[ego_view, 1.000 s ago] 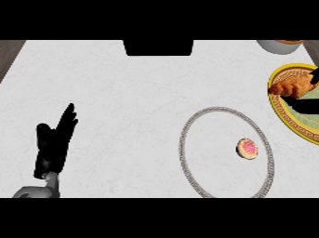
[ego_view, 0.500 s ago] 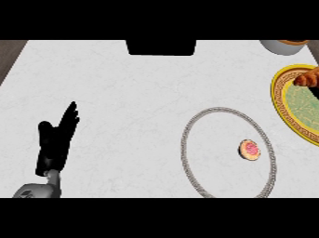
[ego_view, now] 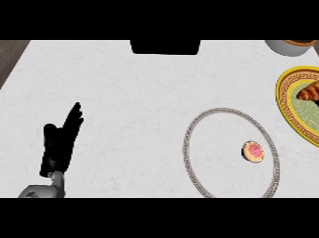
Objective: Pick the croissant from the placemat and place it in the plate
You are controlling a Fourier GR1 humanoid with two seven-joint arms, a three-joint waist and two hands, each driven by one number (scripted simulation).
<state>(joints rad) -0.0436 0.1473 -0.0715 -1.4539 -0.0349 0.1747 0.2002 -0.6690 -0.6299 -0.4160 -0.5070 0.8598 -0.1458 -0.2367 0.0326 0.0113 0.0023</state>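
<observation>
**Resting open at lower left, far from the croissant**

Left hand (ego_view: 57,148) stands at the view's lower left, fingers straight and pointing up, holding nothing. A dark block (ego_view: 165,46) sits at the counter's far edge. Right of centre lies the grey-rimmed plate (ego_view: 189,139), with a small pink-topped pastry (ego_view: 253,151) inside its right part. Further right, the croissant (ego_view: 317,89) lies over the yellow-bordered placemat (ego_view: 311,123), well apart from the left hand. The right hand barely shows at the right edge, so its state cannot be told.
</observation>
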